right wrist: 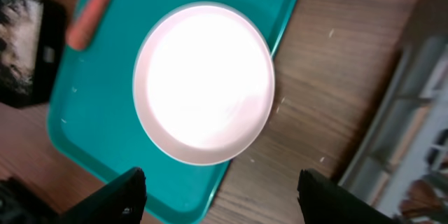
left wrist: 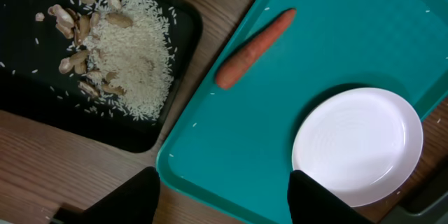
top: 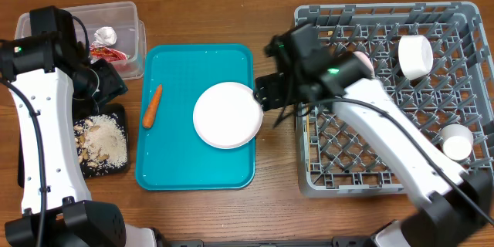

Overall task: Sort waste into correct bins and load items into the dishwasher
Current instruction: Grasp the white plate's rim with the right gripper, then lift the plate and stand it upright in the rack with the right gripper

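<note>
Clear tub [top: 131, 15]: at the far left top of the table, holding the red wrapper [top: 103, 49] and the white paper ball [top: 106, 35], which lie side by side.
Left gripper [left wrist: 224, 192]: released. Its two fingers stand apart with nothing between them, above the gap where the black tray meets the teal tray.
Black tray [top: 116, 168]: just below the tub, flat on the table and close against the left edge of the teal tray.
Peanut shells [left wrist: 73, 24]: scattered in the black tray, at the left edge of the white crumbs.
White crumbs [left wrist: 136, 56]: a loose heap in the right part of the black tray, with stray grains around it.
Carrot [top: 152, 106]: lying on the teal tray near its left rim, slightly tilted — not in either bin.
Teal tray [top: 177, 162]: at the centre of the table, between the black tray and the dish rack.
White plate [top: 227, 115]: flat on the right part of the teal tray, with its edge reaching over the tray's right rim.
Right gripper [right wrist: 224, 189]: released, fingers spread wide and holding nothing. It is just beside the plate's right edge.
Dish rack [top: 386, 187]: on the right of the table — the right arm reaches across it.
White bowl [top: 415, 55]: in the rack's upper part, tipped on its side.
Small cup [top: 456, 142]: in the rack near its right wall.
</note>
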